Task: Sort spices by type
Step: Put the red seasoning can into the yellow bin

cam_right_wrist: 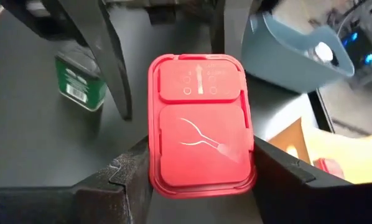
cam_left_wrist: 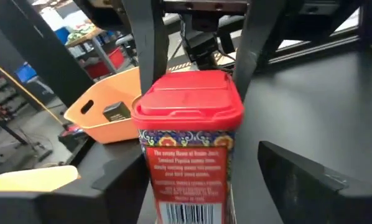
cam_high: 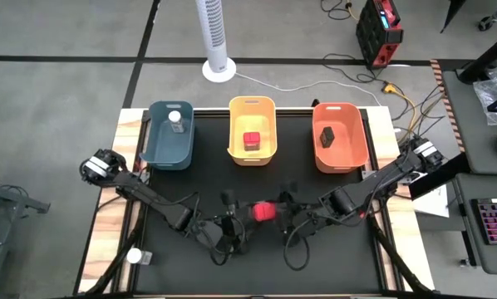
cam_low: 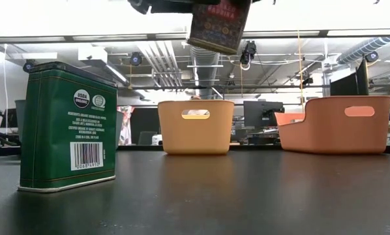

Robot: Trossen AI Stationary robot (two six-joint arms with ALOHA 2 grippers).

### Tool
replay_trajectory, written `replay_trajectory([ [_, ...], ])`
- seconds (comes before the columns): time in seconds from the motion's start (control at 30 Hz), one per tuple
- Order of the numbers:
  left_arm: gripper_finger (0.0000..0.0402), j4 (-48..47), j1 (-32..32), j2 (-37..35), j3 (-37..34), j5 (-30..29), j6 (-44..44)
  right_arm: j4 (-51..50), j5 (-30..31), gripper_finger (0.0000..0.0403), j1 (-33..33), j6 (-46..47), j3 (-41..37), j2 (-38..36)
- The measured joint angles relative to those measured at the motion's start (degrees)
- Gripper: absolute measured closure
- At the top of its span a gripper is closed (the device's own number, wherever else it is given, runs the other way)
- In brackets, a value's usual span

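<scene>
Red-lidded jar (cam_high: 263, 211) held aloft mid-table for handover: right gripper (cam_high: 287, 213) clamped on lid, left gripper (cam_high: 232, 218) spread wide, freed; likely bound for yellow bin (cam_high: 253, 110)

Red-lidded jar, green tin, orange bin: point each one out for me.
Red-lidded jar (cam_right_wrist: 201, 124), right wrist view, on its lid.
Green tin (cam_low: 68, 127), low view, on its front face.
Orange bin (cam_high: 322, 148), high view, on its rim.

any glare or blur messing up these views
Low view: bright ceiling lights wash out the top, the green tin stays sharp. Left wrist view: the red-lidded jar is crisp, the orange bin behind soft. Right wrist view: the blue bin is blurred.
</scene>
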Motion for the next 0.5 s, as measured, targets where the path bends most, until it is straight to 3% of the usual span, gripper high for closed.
replay_trajectory([
  [0.3,0.0111,-12.5,-1.7,-6.9,0.0,-6.3,-2.4,-17.2,-0.9,0.0197,-8.0,2.4,7.1,-0.6],
  [0.5,0.0117,-19.8,-2.9,-11.7,0.0,-10.7,-5.3,-18.2,-11.5,0.0197,-19.8,-6.4,11.9,-0.6],
])
